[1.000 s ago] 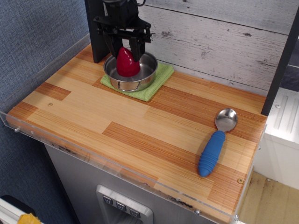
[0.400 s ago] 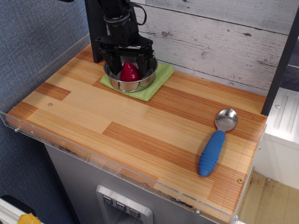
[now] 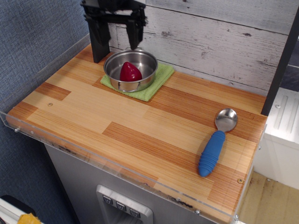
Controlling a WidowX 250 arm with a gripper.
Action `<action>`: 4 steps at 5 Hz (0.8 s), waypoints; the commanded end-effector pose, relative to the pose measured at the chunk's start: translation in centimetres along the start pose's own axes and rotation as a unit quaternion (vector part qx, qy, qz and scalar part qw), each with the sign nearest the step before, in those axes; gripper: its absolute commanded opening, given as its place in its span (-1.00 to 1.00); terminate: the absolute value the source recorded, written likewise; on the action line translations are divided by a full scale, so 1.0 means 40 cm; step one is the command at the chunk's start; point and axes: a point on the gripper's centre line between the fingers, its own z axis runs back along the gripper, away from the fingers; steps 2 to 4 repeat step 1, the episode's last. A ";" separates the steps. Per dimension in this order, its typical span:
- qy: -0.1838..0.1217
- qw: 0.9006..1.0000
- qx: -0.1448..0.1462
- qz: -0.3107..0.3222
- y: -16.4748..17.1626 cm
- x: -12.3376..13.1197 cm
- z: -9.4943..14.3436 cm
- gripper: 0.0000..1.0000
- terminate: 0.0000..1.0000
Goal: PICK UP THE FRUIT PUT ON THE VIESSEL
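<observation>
The dark-red fruit (image 3: 130, 73) lies inside the shiny steel vessel (image 3: 115, 65), a small round pot at the back left of the table. The pot stands on a green cloth (image 3: 159, 78). My gripper (image 3: 117, 41) hangs above the pot's far rim, open and empty, its two black fingers (image 3: 135, 36) spread wide and clear of the fruit.
A steel spoon with a ribbed blue handle (image 3: 212, 151) lies near the right front of the wooden table. A dark post (image 3: 96, 42) stands behind the pot at the back left. A clear plastic rim (image 3: 93, 156) runs along the front and left edges.
The gripper lowered the fruit into the pot, opened and let it go, then rose up and back. The fruit now rests in the pot.
</observation>
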 end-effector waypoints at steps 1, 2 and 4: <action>-0.031 0.999 0.006 -0.009 -0.014 0.020 0.062 1.00 1.00; -0.031 0.999 0.006 -0.009 -0.014 0.020 0.062 1.00 1.00; -0.031 0.999 0.006 -0.009 -0.014 0.020 0.062 1.00 1.00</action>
